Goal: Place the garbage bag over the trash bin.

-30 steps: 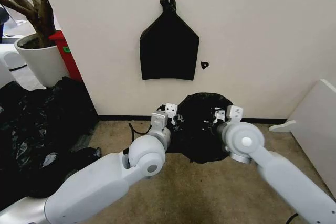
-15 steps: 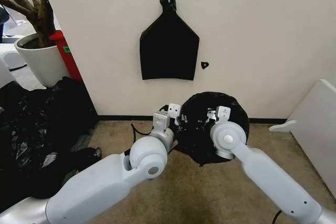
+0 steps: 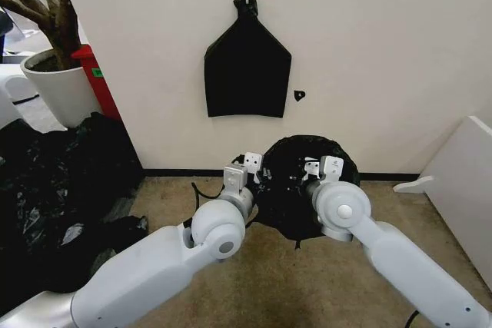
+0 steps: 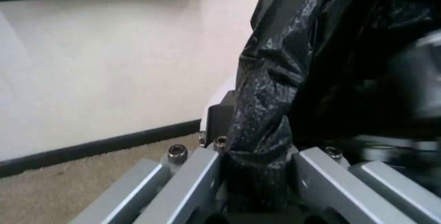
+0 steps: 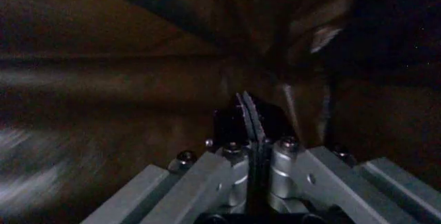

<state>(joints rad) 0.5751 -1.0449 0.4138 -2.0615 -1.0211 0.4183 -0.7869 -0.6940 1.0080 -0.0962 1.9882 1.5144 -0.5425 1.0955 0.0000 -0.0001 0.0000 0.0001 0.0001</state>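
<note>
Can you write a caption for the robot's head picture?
Both grippers hold the garbage bag open near the wall.

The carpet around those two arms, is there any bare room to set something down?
Bare carpet lies between the two arms, and more toward the white board. It is crowded leftward: black plastic sheeting and the plant pot.

From my head camera I see two arms in smooth white plastic shells, each with a fat rounded joint housing carrying a small round disc at its centre. Silvery-grey collars ring the wrists, and small white boxy camera brackets with dark holes sit above them. A thin black cable loops beside the left arm. My wrist cameras show grey metal jaws with angled struts, fastened by dark round-headed screws.
</note>
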